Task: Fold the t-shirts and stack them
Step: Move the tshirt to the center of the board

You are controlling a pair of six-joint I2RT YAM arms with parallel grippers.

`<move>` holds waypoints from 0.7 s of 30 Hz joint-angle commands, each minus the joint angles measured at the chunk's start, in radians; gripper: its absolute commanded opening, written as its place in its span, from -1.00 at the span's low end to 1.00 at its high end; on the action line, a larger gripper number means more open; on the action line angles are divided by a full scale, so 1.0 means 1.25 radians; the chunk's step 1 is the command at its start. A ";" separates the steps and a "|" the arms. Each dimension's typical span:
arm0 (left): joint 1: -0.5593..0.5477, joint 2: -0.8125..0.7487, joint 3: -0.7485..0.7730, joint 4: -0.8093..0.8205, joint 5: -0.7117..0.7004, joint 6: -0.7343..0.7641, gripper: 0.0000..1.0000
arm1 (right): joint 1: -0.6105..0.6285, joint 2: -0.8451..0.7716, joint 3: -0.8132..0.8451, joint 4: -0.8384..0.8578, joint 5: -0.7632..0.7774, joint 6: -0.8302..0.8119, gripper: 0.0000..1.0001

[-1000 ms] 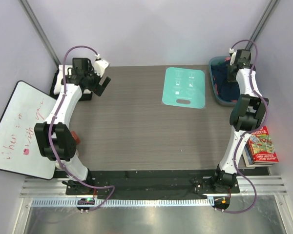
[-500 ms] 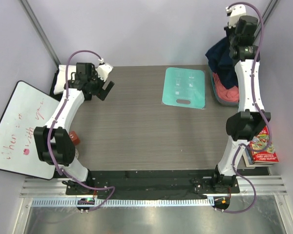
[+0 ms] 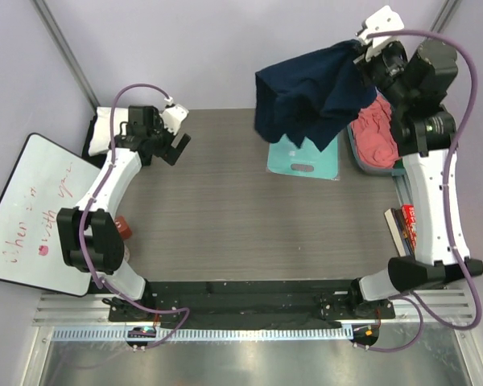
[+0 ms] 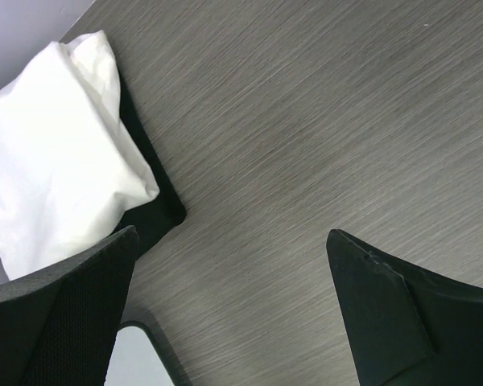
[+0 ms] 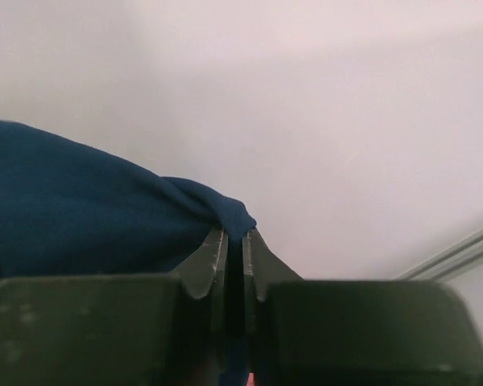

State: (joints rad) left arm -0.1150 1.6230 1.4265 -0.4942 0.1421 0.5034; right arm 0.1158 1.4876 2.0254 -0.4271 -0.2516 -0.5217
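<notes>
- Your right pincer point(image 5: 234, 237) is pressed nearly closed on a fold of the navy shirt point(image 3: 306, 96), high above the far right corner of the table point(image 3: 225, 217).
- From that pinch the shirt hangs down and spreads out to the left. It is bunched rather than flat, so its long axis runs from the pincer toward the middle of the far edge.
- In the top view its lower edge overlaps the green board point(image 3: 306, 165). You cannot tell whether the cloth touches the board.
- Just right of the hanging cloth, the tub point(image 3: 362, 166) holds a pink shirt point(image 3: 374, 133).
- Bare table lies nearer to you and left of the navy shirt. Laying it out probably means lowering it over the board and the table just nearer to you.
- Your left pincer point(image 4: 233, 237) gapes wide and holds nothing. It hovers over the far left corner, just beside the white shirt point(image 4: 56, 145), which lies on a black shirt point(image 4: 153, 213).
- That pincer is well apart from the navy shirt. The right arm is the nearer one, and the left would likely have to cross the table to catch a free edge.
</notes>
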 commanded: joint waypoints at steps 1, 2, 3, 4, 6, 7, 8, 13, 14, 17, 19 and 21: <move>-0.012 -0.027 -0.006 0.055 0.011 -0.016 1.00 | -0.002 -0.075 -0.125 0.073 0.066 -0.110 0.52; -0.014 -0.026 -0.005 0.058 0.015 -0.016 1.00 | -0.002 -0.077 -0.158 0.073 0.151 -0.121 0.75; -0.016 -0.025 -0.005 0.060 0.015 -0.016 0.99 | -0.003 -0.083 -0.234 0.073 0.191 -0.137 0.91; -0.018 -0.023 -0.004 0.060 0.018 -0.016 0.99 | -0.003 -0.088 -0.276 0.068 0.228 -0.162 0.99; -0.020 -0.022 -0.004 0.062 0.020 -0.014 0.99 | -0.003 -0.108 -0.392 0.069 0.263 -0.194 0.99; -0.020 -0.022 -0.005 0.060 0.021 -0.011 1.00 | -0.005 -0.108 -0.421 0.069 0.274 -0.196 0.99; -0.021 -0.023 -0.007 0.060 0.024 -0.011 1.00 | -0.004 -0.106 -0.442 0.068 0.286 -0.172 0.99; -0.029 -0.006 -0.015 0.026 0.091 0.047 1.00 | 0.002 -0.040 -0.380 -0.116 0.086 -0.048 0.91; -0.038 0.001 -0.012 -0.004 0.106 0.070 1.00 | 0.023 -0.023 -0.359 -0.153 0.052 -0.034 0.89; -0.070 0.042 -0.007 -0.079 0.146 0.155 1.00 | 0.069 0.041 -0.306 -0.306 -0.064 -0.076 0.78; -0.091 0.076 -0.009 -0.124 0.176 0.204 0.99 | 0.122 0.042 -0.351 -0.328 -0.077 -0.108 0.74; -0.125 0.097 -0.012 -0.201 0.191 0.281 0.99 | 0.183 0.035 -0.405 -0.347 -0.075 -0.126 0.73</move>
State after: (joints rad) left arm -0.2016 1.6802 1.4162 -0.5499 0.2794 0.6613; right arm 0.2226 1.5551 1.5673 -0.7208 -0.2314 -0.6388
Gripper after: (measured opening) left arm 0.996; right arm 0.867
